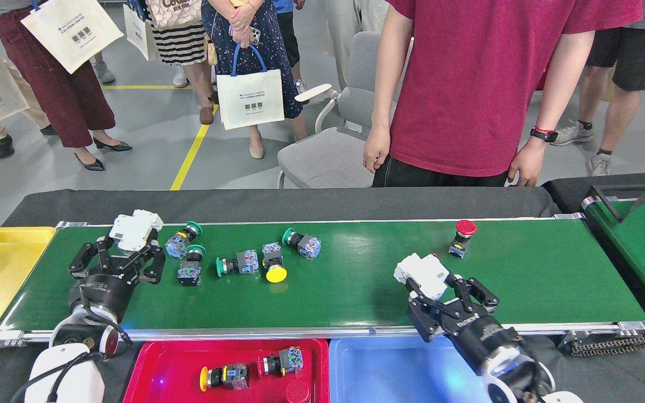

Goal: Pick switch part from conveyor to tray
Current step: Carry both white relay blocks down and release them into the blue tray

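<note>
The conveyor (356, 296) runs across the middle of the head view. Several switch parts lie on its left half: green-capped ones (182, 238) (191, 265) (237, 263) (302, 243) and a yellow-capped one (273, 264). A red-capped switch part (461, 238) stands alone at the far right. My left gripper (131, 238) hovers over the belt just left of the green-capped pair, closed on a white block. My right gripper (431, 282) leans in over the near belt edge, also closed on a white block. The red tray (154, 369) in front holds three switch parts.
A blue tray (389, 375) sits right of the red one. A yellow tray (3, 280) with a white ball lies at the belt's left end. A second green belt (641, 246) is at the right. A person in a red shirt (468, 89) stands behind; onlookers further back.
</note>
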You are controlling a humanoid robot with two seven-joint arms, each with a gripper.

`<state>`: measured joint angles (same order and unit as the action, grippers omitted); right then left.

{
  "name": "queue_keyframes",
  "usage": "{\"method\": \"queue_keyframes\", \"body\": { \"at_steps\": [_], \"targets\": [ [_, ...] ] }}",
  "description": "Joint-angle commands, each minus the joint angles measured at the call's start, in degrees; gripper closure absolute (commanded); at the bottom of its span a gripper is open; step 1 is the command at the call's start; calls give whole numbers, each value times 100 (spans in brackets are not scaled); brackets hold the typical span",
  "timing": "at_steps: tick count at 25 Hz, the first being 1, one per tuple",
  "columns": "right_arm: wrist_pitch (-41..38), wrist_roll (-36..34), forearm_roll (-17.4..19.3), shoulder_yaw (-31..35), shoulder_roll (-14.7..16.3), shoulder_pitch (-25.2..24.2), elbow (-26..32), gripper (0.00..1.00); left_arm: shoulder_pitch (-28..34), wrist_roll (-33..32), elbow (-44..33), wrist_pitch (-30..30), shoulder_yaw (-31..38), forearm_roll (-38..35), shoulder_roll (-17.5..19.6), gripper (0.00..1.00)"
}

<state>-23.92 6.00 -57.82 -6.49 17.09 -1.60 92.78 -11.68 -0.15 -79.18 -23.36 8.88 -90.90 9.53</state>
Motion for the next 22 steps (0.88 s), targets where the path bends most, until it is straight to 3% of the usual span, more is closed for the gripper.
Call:
{"method": "queue_keyframes", "body": {
  "at_steps": [1, 3, 6, 10, 11, 14, 17, 18, 20, 21, 22],
  "targets": [
    [-1132, -11, 130, 579, 66, -218, 108, 85, 166, -12, -441, -546, 9, 99, 23, 95],
    [-2108, -11, 227, 1282, 66, -604, 29, 83, 526, -12, -827, -1003, 9, 116, 14, 94],
    [-2108, -11, 227, 1958, 49, -903, -287, 81, 1194, -12, -1389, -1557, -166, 108, -135, 94],
    [-2108, 42, 7, 2011, 5, -938, -568, 79, 1748, -73, -1776, -1803, -1186, 29, -470, 92],
    [-2108, 42, -90, 2011, -66, -956, -586, 78, 1792, -187, -1820, -1759, -1520, -15, -593, 92],
    [-2108, 121, -230, 1994, -373, -956, -568, 59, 1721, -583, -1847, -1557, -2048, -226, -1050, 92],
    [-2108, 200, -599, 1959, -690, -921, -604, 58, 1563, -732, -1812, -1531, -2382, -587, -1498, 91],
    [-2108, 208, -758, 1923, -883, -894, -604, 49, 1537, -741, -1785, -1469, -2566, -798, -1638, 90],
    [-2108, 296, -960, 1897, -1129, -885, -586, 3, 1484, -750, -1636, -1126, -2962, -1026, -1735, 86],
    [-2108, 375, -951, 1897, -1147, -885, -568, 3, 1458, -750, -1557, -898, -3173, -1044, -1726, 79],
    [-2108, 384, -933, 1897, -1164, -885, -533, 3, 1431, -750, -1522, -696, -3348, -1061, -1726, 64]
  ]
}}
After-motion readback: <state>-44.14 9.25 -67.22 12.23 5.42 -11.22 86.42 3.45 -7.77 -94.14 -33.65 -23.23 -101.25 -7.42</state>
